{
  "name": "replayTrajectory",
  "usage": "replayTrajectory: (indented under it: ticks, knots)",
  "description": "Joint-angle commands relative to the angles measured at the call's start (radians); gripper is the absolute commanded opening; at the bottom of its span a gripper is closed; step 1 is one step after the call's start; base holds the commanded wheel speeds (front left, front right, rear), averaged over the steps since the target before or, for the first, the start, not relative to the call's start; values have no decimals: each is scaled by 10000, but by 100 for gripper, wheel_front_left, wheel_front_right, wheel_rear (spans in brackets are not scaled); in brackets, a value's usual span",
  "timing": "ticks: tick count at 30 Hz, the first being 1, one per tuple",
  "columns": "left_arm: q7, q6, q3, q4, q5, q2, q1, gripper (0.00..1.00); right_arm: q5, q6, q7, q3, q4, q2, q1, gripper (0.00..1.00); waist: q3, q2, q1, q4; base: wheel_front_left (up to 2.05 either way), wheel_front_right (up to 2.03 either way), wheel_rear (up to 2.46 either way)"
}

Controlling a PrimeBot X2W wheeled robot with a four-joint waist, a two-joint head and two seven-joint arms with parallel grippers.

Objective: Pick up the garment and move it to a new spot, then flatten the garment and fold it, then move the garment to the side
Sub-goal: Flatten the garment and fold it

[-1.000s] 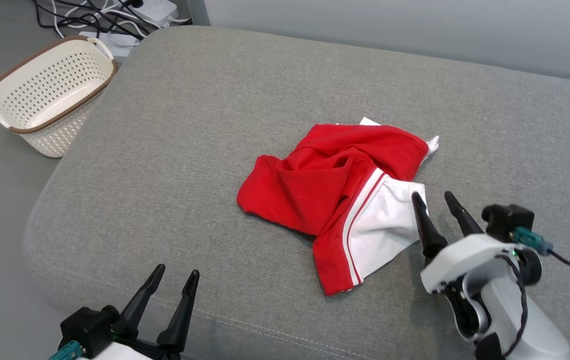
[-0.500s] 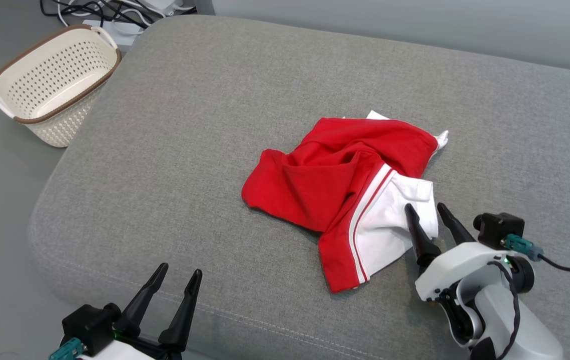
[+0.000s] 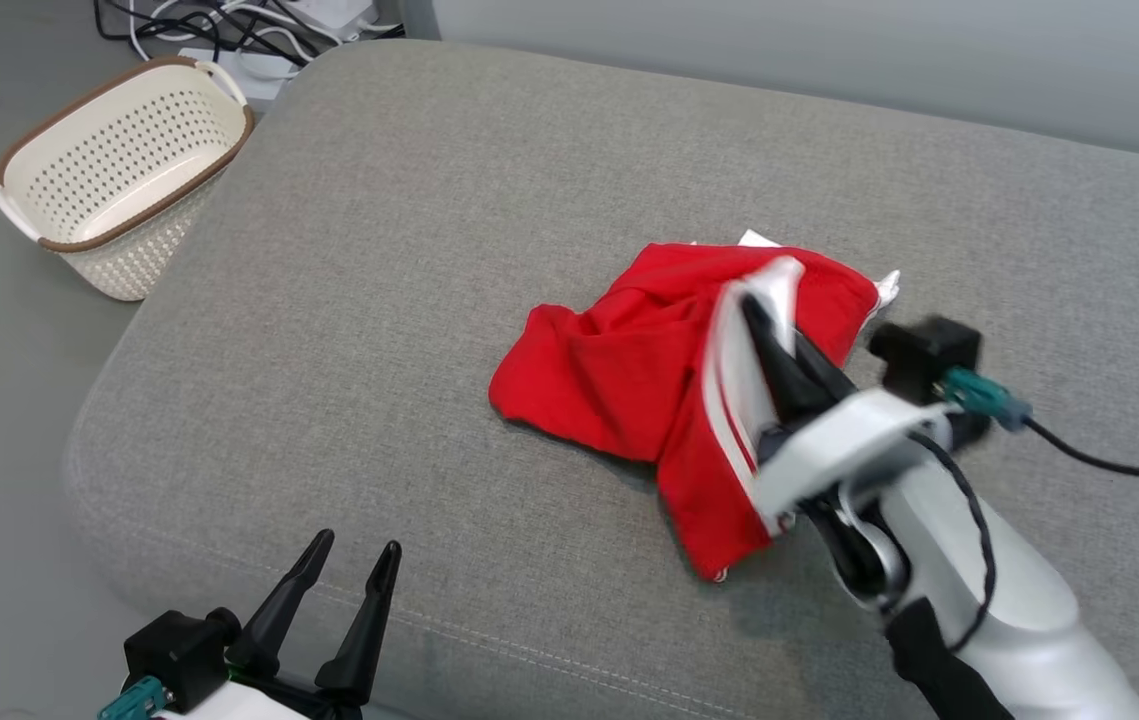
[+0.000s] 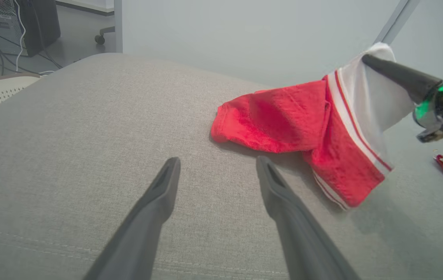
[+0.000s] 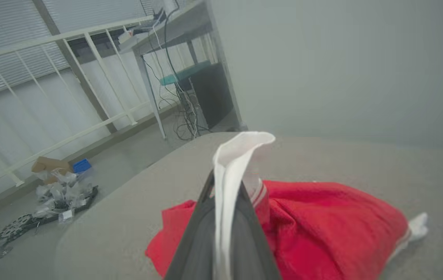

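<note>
Garment (image 3: 619, 385), red with a white panel edged in red and white stripes, is seen crumpled near the middle of a grey upholstered cushion (image 3: 409, 230), somewhat towards the robot's right. Its white panel is pinched between the closed fingers of the right gripper (image 3: 761, 318) and is raised clear of the cushion, while the red bulk is left lying on the fabric and a striped red corner hangs beneath the raised part. In the right wrist view a folded white edge is seen standing up between the two dark fingers, which are pressed together on it. The left gripper (image 3: 356, 548) is held low at the near edge of the cushion, well apart from the garment, its fingers spread wide with nothing between them. Beyond the cushion's far left corner a cream perforated basket (image 3: 144, 270) with a brown rim is set on the floor, and a tangle of cables (image 3: 219, 20) is seen behind it.
</note>
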Motion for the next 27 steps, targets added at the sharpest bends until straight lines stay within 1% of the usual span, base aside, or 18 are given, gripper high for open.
replayTrajectory:
  ticks: [1, 5, 7, 8, 9, 11, 13, 16, 19, 20, 23, 25, 27]
  knots:
    - [-59, -71, 391, -161, 23, 137, -305, 100, 270, 71, -105, 785, -867, 191, -702, 0, -83, 0, 0, -132, 0, 0, 0]
    - [-59, -71, 266, -47, 86, 109, -257, 100, 994, 71, -105, 1857, -2217, 191, -2228, 0, -242, 0, 0, -232, 0, 0, 0]
    - [-59, -71, 174, 12, 138, 67, -265, 100, 1391, 71, -105, 2103, -2706, 191, -3045, 0, -342, 0, 0, -220, 0, 0, 0]
    - [-59, -71, 174, 12, 138, 67, -265, 100, 1391, 71, -105, 2103, -2706, 191, -3045, 0, -342, 0, 0, -220, 0, 0, 0]
    - [-59, -71, 116, 56, 166, 40, -265, 100, 1558, 71, -105, 2144, -2929, 191, -3428, 0, -412, 0, 0, -200, 0, 0, 0]
    - [-59, -71, -2, 144, 235, -31, -258, 100, 1810, 71, -105, 2071, -3272, 191, -4070, 0, -544, 0, 0, -140, 0, 0, 0]
    - [-59, -71, -125, 214, 301, -96, -244, 100, 1873, 71, -105, 1694, -3454, 191, -4586, 0, -652, 0, 0, -71, 0, 0, 0]
    - [-59, -71, -222, 290, 363, -157, -180, 100, 1604, 71, -105, 552, -3280, 191, -4995, 0, -747, 0, 0, -7, 0, 0, 0]
    - [-59, -71, -198, 376, 377, -225, -60, 100, 790, 71, -105, -644, -2219, 191, -4896, 0, -774, 0, 0, -38, 0, 0, 0]
    - [-59, -71, -147, 406, 373, -250, 2, 100, -30, 71, -105, -1403, -990, 191, -4564, 0, -718, 0, 0, -126, 0, 0, 0]
    - [-59, -71, -119, 367, 337, -261, -2, 100, -1235, 71, -105, -2344, 1171, 191, -3901, 0, -566, 0, 0, -242, 0, 0, 0]
    - [-59, -71, -142, 285, 287, -246, -71, 100, -1973, 71, -105, -3004, 2299, 191, -3449, 0, -433, 0, 0, -300, 0, 0, 0]
    - [-59, -71, -158, 179, 229, -206, -172, 100, -2683, 71, -105, -3915, 3008, 191, -2990, 0, -297, 0, 0, -367, 0, 0, 0]
